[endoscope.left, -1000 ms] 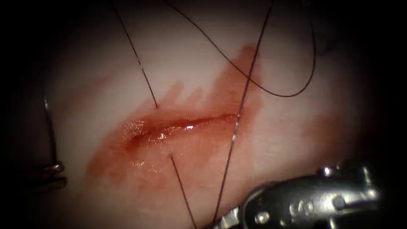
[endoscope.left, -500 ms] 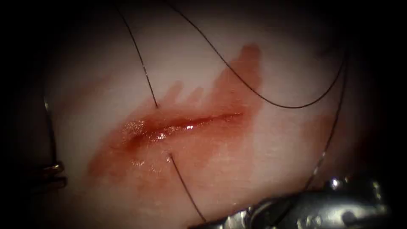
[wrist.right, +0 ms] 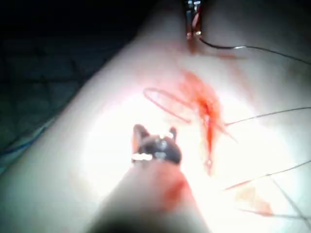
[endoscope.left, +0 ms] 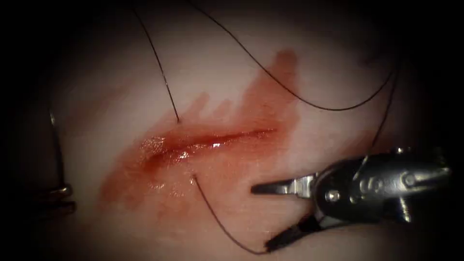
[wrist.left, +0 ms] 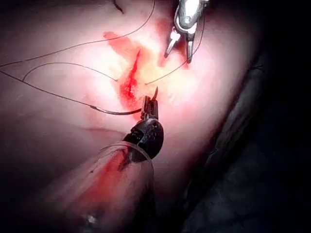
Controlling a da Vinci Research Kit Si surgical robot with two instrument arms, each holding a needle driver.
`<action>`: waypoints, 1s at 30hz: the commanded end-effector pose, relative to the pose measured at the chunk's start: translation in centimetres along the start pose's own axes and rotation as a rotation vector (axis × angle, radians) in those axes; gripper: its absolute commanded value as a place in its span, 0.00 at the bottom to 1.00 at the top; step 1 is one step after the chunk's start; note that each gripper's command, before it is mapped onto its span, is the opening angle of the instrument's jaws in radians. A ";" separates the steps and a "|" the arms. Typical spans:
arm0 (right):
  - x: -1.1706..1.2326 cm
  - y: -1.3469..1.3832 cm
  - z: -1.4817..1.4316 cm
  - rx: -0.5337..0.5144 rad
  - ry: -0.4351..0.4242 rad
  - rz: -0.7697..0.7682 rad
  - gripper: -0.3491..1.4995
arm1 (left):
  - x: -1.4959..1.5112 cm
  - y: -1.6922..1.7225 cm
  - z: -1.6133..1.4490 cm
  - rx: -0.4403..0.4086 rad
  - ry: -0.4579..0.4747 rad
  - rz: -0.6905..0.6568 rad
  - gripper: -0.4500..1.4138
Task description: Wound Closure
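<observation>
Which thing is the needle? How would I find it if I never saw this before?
Start at the wet red cut in the tissue. Just beside it, the left tool pinches one end of a dark curved piece, the needle. It is thicker and stiffer than the thread trailing from its other end.

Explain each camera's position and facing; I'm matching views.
Endoscope: above and in front, facing the cut; right tool enters from the right, open, empty; left tool at left edge.
Left wrist: on left arm, looking down its shaft at jaws holding the needle.
Right wrist: on right arm, looking down its shaft at its open jaws.
Shared: both wrist views show the cut and the other tool.
</observation>
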 end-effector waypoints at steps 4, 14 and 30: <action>0.00 0.08 0.44 -0.026 -0.008 0.011 0.79 | -0.03 0.06 0.07 -0.002 0.001 -0.002 0.00; -0.02 0.20 0.97 -0.060 -0.024 0.007 0.73 | -0.03 0.06 0.07 -0.002 0.001 -0.002 0.00; -0.03 0.20 0.84 -0.008 -0.012 -0.004 0.00 | -0.03 0.06 0.07 -0.002 0.001 -0.002 0.00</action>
